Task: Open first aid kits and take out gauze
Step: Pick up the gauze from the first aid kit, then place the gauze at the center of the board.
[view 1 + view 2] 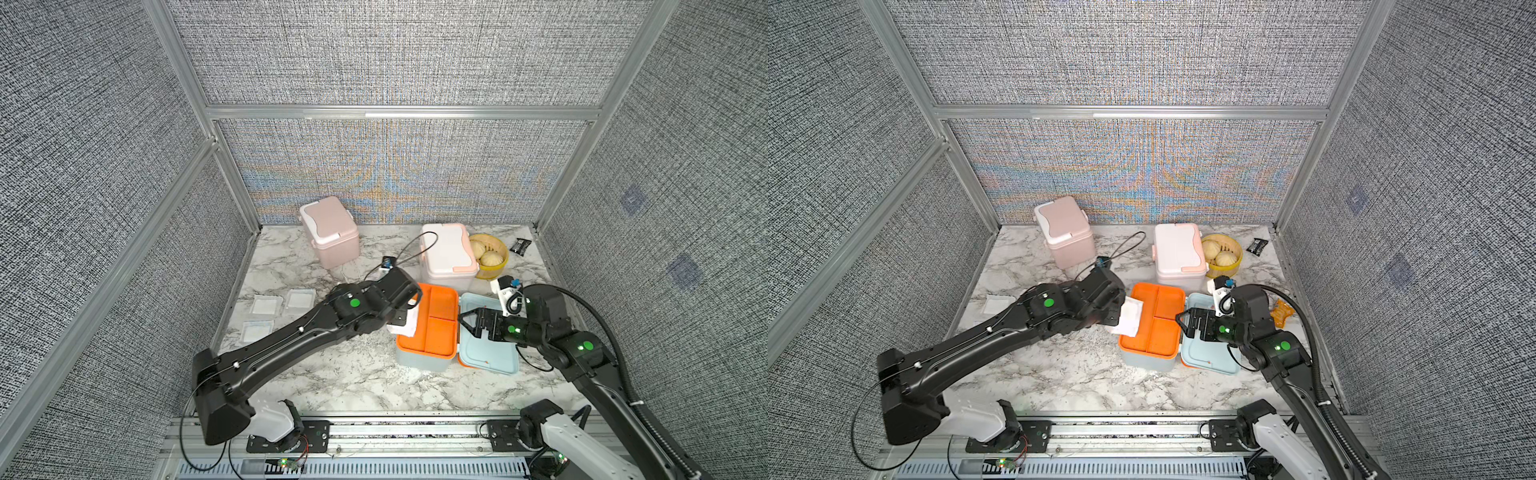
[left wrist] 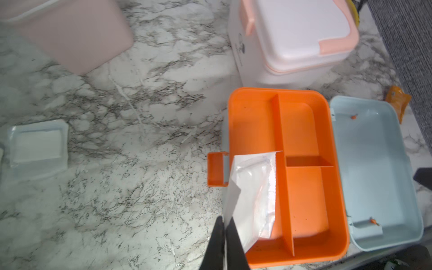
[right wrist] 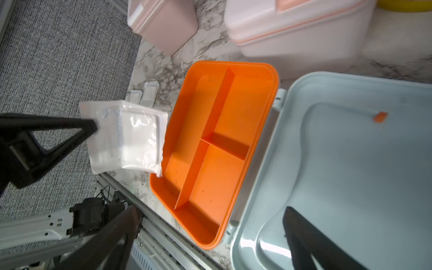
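The light blue first aid kit stands open at the middle right, its orange tray [image 1: 428, 324] bare and its lid [image 1: 488, 340] laid flat to the right. My left gripper [image 2: 224, 221] is shut on a corner of a wrapped gauze pad [image 2: 253, 191], which hangs over the tray's left edge [image 3: 126, 140]. My right gripper [image 1: 467, 322] is open above the lid's hinge side, holding nothing. The pink kit [image 1: 330, 230] and the white kit with peach trim [image 1: 449, 253] stand closed at the back. Three gauze pads [image 1: 266, 306] lie at the table's left.
A yellow basket with buns [image 1: 490, 253] stands right of the white kit, and a small black packet [image 1: 520, 246] lies in the back right corner. An orange wrapper [image 1: 1282, 312] lies right of the open lid. A black cable loop [image 1: 415, 249] arches between the back kits.
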Controlling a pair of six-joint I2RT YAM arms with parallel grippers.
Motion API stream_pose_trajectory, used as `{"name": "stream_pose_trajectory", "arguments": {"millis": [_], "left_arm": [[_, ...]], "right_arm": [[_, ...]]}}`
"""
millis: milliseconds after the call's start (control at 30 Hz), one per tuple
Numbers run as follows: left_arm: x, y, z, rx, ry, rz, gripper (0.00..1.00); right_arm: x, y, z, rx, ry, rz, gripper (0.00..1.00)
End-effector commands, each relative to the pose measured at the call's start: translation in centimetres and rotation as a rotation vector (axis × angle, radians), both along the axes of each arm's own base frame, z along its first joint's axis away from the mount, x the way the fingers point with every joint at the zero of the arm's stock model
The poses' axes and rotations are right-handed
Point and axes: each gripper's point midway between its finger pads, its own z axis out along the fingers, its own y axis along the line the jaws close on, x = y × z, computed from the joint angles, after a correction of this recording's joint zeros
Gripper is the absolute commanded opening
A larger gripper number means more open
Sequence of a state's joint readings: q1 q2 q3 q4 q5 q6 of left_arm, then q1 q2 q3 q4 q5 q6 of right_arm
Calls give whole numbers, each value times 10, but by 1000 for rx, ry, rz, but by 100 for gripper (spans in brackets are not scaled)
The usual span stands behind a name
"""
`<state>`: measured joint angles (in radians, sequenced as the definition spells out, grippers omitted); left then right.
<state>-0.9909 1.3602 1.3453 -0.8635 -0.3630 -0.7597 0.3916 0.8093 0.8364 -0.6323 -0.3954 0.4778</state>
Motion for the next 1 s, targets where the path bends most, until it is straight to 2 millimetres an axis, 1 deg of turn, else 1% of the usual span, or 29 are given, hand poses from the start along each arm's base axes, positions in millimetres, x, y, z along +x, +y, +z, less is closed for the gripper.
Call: {"name": "stream_pose_trajectory", "arguments": {"millis": [0, 67, 167, 233, 333, 433, 533, 633, 733, 867, 967], "left_arm": [[17, 39, 12, -92, -88, 185, 0], [20, 71, 7, -130, -98, 297, 0], [19, 121, -8, -163, -102, 494, 0], [14, 153, -23, -167, -95, 647, 0], [5, 191, -47, -175, -53, 885, 0], [0, 213, -71, -197, -6, 1070, 0], [0, 222, -97, -263, 33, 1204, 0], [0, 225, -123, -353, 70, 1314, 0], [3, 227, -143, -428, 78, 1397, 0], [4, 235, -155, -473, 73, 1484, 0], [3, 247, -163, -468, 72, 1540, 0]], "right_arm": [[-3, 19, 7, -37, -36, 90, 99], [-5, 30, 6, -80, -42, 127, 99], [-6, 45, 5, -116, -45, 168, 99], [-7, 53, 4, -126, -47, 189, 99], [-7, 60, 3, -141, -45, 205, 99], [-7, 63, 0, -152, -40, 210, 99], [-6, 64, -1, -160, -36, 210, 99], [-7, 64, -3, -166, -30, 210, 99], [-7, 63, -5, -171, -28, 208, 99], [-7, 63, -8, -180, -26, 212, 99], [-6, 63, -10, -189, -21, 217, 99]]}}
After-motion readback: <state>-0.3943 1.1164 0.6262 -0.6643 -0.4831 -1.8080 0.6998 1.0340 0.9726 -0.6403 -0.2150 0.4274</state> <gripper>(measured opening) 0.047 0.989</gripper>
